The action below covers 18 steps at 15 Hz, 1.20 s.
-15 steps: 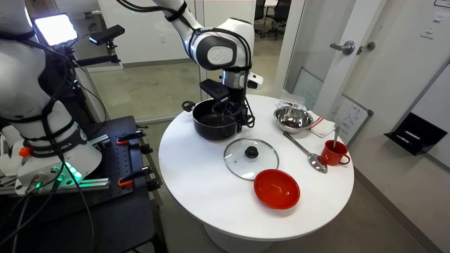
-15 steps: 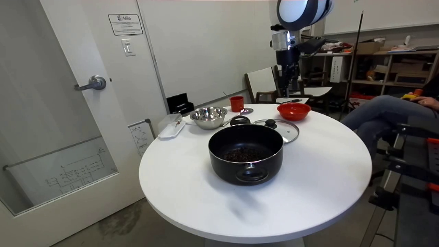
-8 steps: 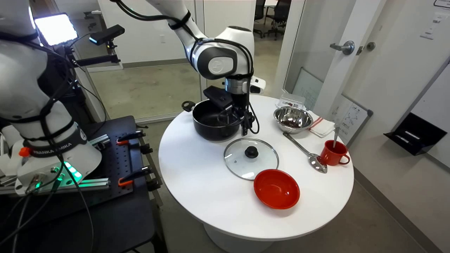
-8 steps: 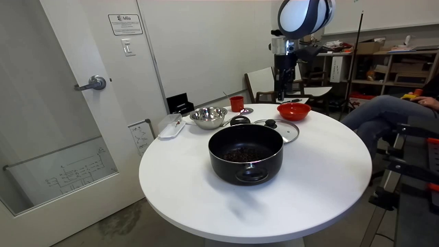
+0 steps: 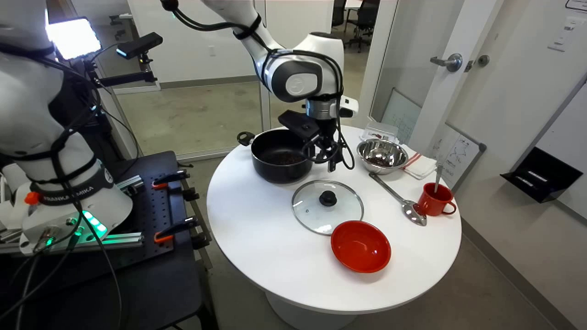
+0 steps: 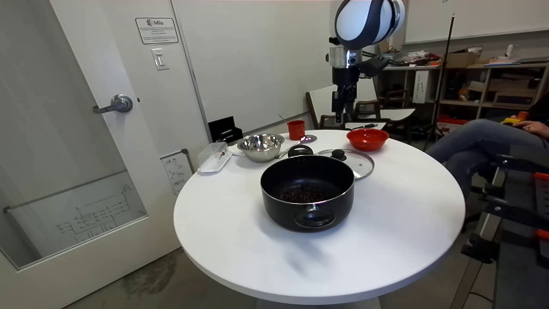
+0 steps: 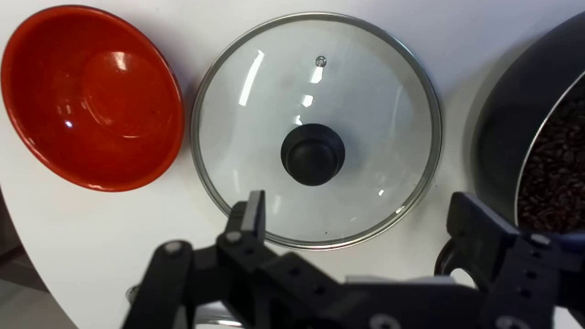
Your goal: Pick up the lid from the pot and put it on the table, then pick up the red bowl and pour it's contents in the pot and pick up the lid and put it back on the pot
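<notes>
The clear glass lid [image 5: 309,215] with its black knob lies flat on the white table [image 5: 270,261], between the black pot [image 5: 279,173] and the red bowl [image 5: 361,247]. The pot is uncovered and holds dark beans, seen in the wrist view [image 7: 502,123]. The red bowl is upright and empty, and it also shows in an exterior view [image 6: 367,140]. My gripper [image 7: 358,203] is open and empty. It hangs above the table, with the lid [image 7: 374,114] below and ahead of its fingers in the wrist view. Nothing is between the fingers.
A steel bowl [image 5: 383,156], a slotted spoon [image 5: 392,192], a red mug [image 5: 433,200] with a utensil in it, a striped cloth [image 5: 421,166] and a clear plastic box [image 5: 380,130] stand along the table's far side. A seated person [image 6: 467,159] is beyond the table.
The arm has lowered a little, then shifted away from the pot toward the steel bowl's side. The pot's beans now show in both exterior views. Lid, bowl and pot have not moved.
</notes>
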{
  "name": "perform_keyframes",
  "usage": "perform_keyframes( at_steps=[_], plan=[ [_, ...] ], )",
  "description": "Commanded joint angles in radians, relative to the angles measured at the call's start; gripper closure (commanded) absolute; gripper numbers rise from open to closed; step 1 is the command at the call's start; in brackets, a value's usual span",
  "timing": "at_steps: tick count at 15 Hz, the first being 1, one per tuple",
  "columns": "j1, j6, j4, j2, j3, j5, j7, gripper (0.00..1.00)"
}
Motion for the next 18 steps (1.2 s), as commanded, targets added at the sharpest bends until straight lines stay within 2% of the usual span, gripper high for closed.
perform_keyframes(
  at_steps=[1, 4, 10, 16, 18],
  plan=[
    [0.0, -0.003, 0.005, 0.003, 0.0, 0.0, -0.001, 0.0],
    [0.013, 0.004, 0.006, 0.003, -0.002, 0.006, 0.038, 0.0],
    [0.034, -0.018, 0.089, 0.072, 0.017, 0.042, 0.109, 0.0],
    [0.087, -0.051, 0.182, 0.174, -0.056, 0.0, 0.255, 0.0],
    [0.085, -0.057, 0.198, 0.191, -0.057, 0.014, 0.27, 0.0]
  ],
)
